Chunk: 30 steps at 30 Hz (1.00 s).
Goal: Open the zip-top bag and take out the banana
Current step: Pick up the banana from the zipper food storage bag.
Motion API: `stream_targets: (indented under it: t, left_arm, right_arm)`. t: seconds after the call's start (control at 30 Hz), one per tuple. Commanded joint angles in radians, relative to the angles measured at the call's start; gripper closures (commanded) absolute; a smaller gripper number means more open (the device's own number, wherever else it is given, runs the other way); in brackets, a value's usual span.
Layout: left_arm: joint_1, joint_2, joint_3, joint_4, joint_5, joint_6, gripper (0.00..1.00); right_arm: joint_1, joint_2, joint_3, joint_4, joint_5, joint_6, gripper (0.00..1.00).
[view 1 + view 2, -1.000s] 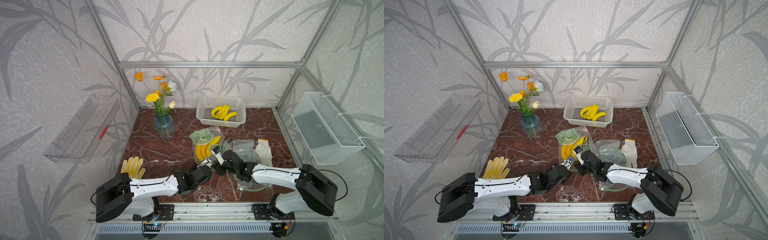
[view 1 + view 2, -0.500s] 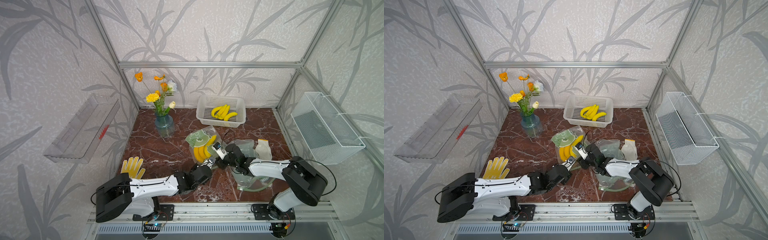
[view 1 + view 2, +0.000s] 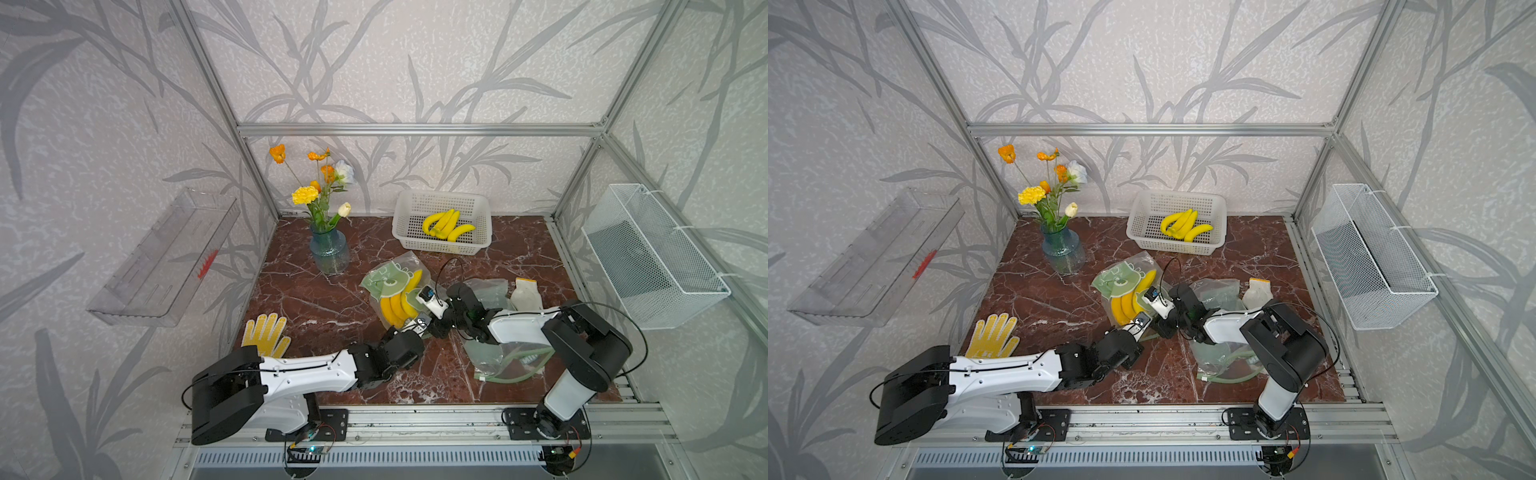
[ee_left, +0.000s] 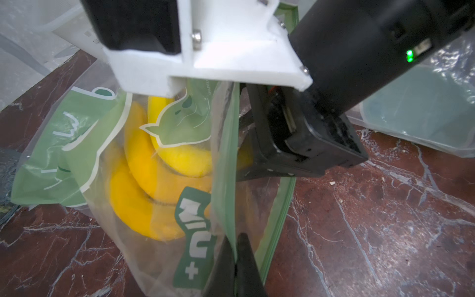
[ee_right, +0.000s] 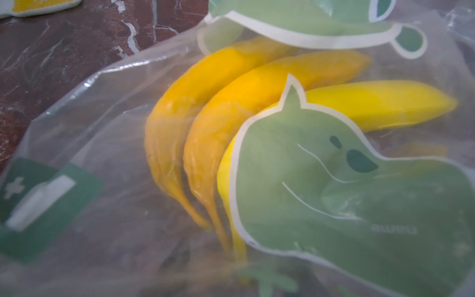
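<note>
Much bare marble counter (image 3: 316, 299) beside clear green-printed zip-top bag (image 3: 384, 280); left tool (image 4: 235, 254) pinching mouth edge, right tool (image 4: 257, 154) unreadable; yellow bananas' (image 4: 144, 164) stems mouthward.

In both top views we see the cell lit brightly and evenly from above, with only soft, faint shadows on the marble tabletop (image 3: 316, 299). In the left wrist view the zip-top bag (image 4: 195, 246) is fairly sharp, yet the white mount (image 4: 231, 51) close to the lens is washed out and soft. In the right wrist view the bananas (image 5: 257, 97) look hazy behind the film, thin glints streak the plastic, and the lower edge smears out of focus.
</note>
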Motion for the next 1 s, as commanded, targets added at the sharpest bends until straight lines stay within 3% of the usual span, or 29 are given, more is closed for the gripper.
stream_targets:
  t: [0.0, 0.33, 0.5, 0.7, 0.97]
  left_arm:
    - [-0.004, -0.007, -0.011, -0.011, -0.03, -0.015, 1.0]
    - [-0.003, 0.009, -0.008, -0.016, -0.064, -0.022, 1.0]
    - [-0.003, 0.012, -0.01, -0.014, -0.068, -0.021, 1.0]
    - [-0.003, 0.005, -0.01, -0.017, -0.065, -0.021, 1.0]
    - [-0.004, -0.01, -0.021, -0.025, -0.064, -0.03, 1.0]
  right_arm:
    - [-0.004, -0.005, -0.002, -0.012, -0.049, -0.031, 0.48]
    - [-0.003, 0.006, 0.044, -0.22, -0.097, -0.048, 0.71]
    - [-0.003, -0.039, 0.034, -0.206, -0.11, -0.046, 0.73]
    - [-0.003, -0.028, 0.089, -0.233, -0.047, -0.054, 0.66]
    - [-0.002, -0.006, 0.072, -0.119, -0.015, -0.007, 0.58]
